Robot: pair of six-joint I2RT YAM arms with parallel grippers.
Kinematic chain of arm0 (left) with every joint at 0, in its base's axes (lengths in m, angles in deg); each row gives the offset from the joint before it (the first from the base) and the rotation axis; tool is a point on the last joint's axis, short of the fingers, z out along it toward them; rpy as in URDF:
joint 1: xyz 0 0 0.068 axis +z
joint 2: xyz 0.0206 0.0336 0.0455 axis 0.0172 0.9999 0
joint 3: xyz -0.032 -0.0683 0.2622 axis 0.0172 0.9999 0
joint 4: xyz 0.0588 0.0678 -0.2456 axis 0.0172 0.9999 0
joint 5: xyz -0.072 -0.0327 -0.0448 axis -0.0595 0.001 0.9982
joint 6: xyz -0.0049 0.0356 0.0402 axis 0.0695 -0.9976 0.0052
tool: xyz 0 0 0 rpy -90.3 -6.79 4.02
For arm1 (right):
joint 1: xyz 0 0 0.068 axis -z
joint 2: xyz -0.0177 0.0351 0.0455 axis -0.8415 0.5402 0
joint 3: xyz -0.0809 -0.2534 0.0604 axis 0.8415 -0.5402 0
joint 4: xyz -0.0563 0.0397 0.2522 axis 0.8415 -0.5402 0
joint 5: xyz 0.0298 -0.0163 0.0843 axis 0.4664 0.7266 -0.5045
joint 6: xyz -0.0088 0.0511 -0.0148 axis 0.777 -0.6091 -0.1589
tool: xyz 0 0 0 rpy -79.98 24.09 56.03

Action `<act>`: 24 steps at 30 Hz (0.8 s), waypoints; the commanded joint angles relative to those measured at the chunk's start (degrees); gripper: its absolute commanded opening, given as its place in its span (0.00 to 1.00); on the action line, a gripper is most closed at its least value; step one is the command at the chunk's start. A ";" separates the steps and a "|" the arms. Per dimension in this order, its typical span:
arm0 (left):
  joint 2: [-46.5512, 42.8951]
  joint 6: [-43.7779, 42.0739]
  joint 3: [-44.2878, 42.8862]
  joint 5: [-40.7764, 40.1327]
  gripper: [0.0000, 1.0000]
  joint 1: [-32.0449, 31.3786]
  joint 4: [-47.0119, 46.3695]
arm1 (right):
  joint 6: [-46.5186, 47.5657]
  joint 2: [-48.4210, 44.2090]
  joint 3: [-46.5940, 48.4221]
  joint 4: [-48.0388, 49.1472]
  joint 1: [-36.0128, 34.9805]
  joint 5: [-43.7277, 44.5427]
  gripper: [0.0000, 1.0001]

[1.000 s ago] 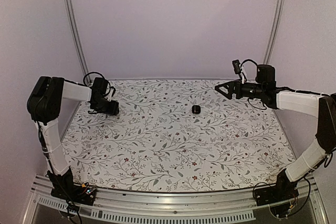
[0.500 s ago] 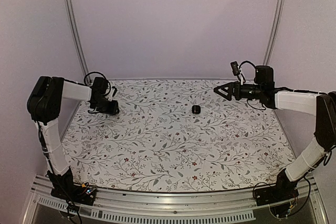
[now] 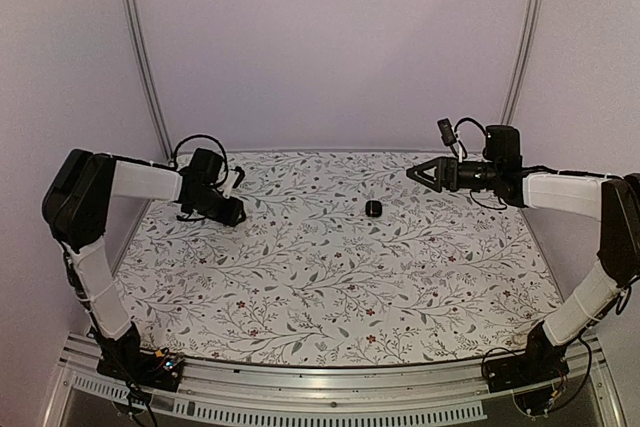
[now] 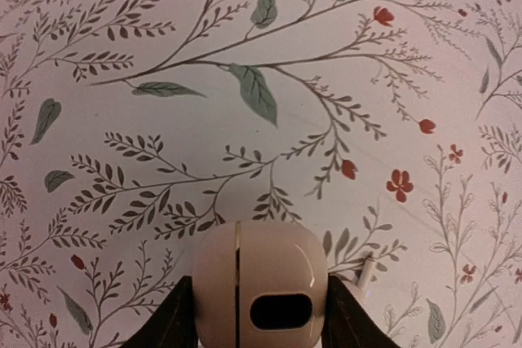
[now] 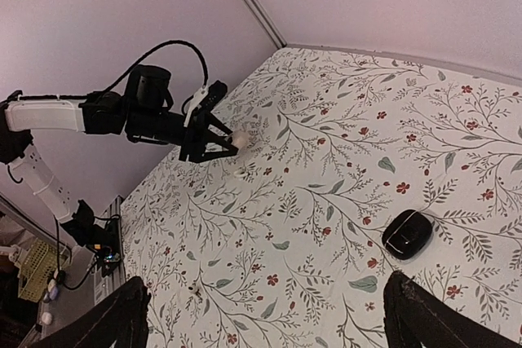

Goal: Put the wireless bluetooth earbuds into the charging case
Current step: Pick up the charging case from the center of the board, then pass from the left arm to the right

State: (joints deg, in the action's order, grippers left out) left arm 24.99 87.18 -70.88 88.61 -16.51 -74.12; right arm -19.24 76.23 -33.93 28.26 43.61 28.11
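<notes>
The charging case [image 3: 373,209] sits on the surface [image 3: 330,277] nearer the right pincer [image 3: 413,173], which gapes wide and empty, while the left pincer [image 3: 236,215], well to its left, clamps a pale rounded object [image 4: 259,283].

Worktop [image 3: 300,287] showing white w/ grey-green leaf sprigs, red blossoms; charging case [image 3: 373,209] looking glossy blk; rounded pod [image 4: 259,283] showing cream.
</notes>
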 commanded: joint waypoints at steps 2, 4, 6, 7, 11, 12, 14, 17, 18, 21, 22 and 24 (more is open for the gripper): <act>-11.49 -4.32 3.33 1.62 0.37 -8.68 -6.63 | -4.00 0.63 -0.04 -0.10 -0.46 -4.23 0.98; -15.03 -5.95 4.91 2.86 0.37 -12.33 -9.00 | -4.82 0.80 -0.18 -0.18 -1.41 -5.13 0.97; -18.03 -7.86 6.26 3.84 0.37 -16.13 -10.85 | -5.57 1.10 -0.18 -0.27 -2.68 -5.74 0.97; -19.28 -8.76 6.69 3.99 0.37 -17.89 -12.01 | -6.13 1.40 -0.18 -0.27 -3.64 -5.95 0.96; -22.82 -11.56 8.58 4.72 0.36 -24.60 -15.94 | -7.08 2.50 0.12 -0.67 -7.84 -6.37 0.95; -23.32 -12.09 8.88 4.37 0.37 -26.20 -16.58 | -7.26 2.84 0.31 -0.86 -8.93 -6.37 0.94; -24.05 -13.57 9.24 4.23 0.36 -30.07 -17.33 | -7.61 3.58 0.68 -1.23 -10.90 -6.14 0.91; -24.36 -15.88 9.50 2.06 0.36 -33.65 -17.81 | -8.06 4.57 1.20 -1.50 -13.63 -6.25 0.89; -24.36 -16.17 9.42 1.70 0.36 -34.34 -17.79 | -8.32 4.95 1.30 -1.43 -14.54 -6.28 0.88; -24.30 -17.22 9.54 0.49 0.36 -36.41 -18.26 | -8.73 5.62 1.48 -1.24 -17.21 -5.50 0.85; -24.04 -17.61 9.47 -0.07 0.36 -37.03 -18.52 | -8.77 5.80 1.61 -1.24 -18.18 -5.26 0.83; -23.38 -17.88 8.97 -1.13 0.36 -38.07 -18.66 | -8.99 6.42 1.82 -0.89 -19.68 -4.79 0.79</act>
State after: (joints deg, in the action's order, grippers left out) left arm 1.69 71.64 -61.86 90.36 -52.77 -90.18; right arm -27.39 81.32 -33.91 26.95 26.69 23.08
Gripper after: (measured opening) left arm 0.450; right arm 0.816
